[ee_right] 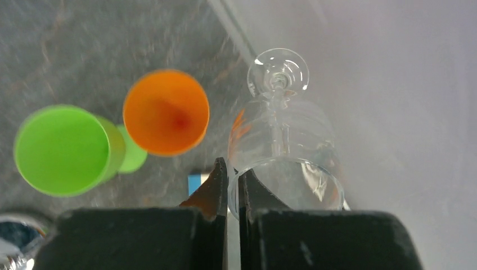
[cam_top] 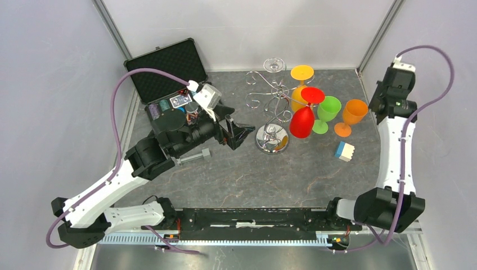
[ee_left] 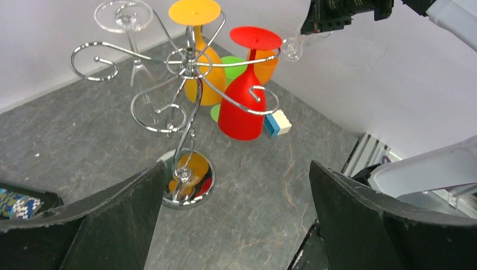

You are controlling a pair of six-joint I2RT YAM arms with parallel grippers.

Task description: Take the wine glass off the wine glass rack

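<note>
Six wine glasses: one clear glass (cam_top: 274,64), a second clear glass (ee_right: 284,146), one yellow glass (cam_top: 302,73), one red glass (cam_top: 302,122), one green glass (cam_top: 328,108) and one orange glass (cam_top: 353,112). Also one chrome rack (cam_top: 278,145), one blue-and-white block (cam_top: 344,151), one black case (cam_top: 166,70), and two robot arms: left arm (cam_top: 112,188), right arm (cam_top: 394,152).

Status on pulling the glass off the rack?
Done: a clear glass is off the rack, pinched at its rim by the right gripper. In hand: it is held in the air, not set down. Left: red glass, yellow glass and second clear glass hang there.

The wine glass rack (ee_left: 191,112) stands on the counter (ee_left: 281,185) ahead of the left jaws; the wine glass (ee_right: 281,140) rim sits between the right jaws.
</note>
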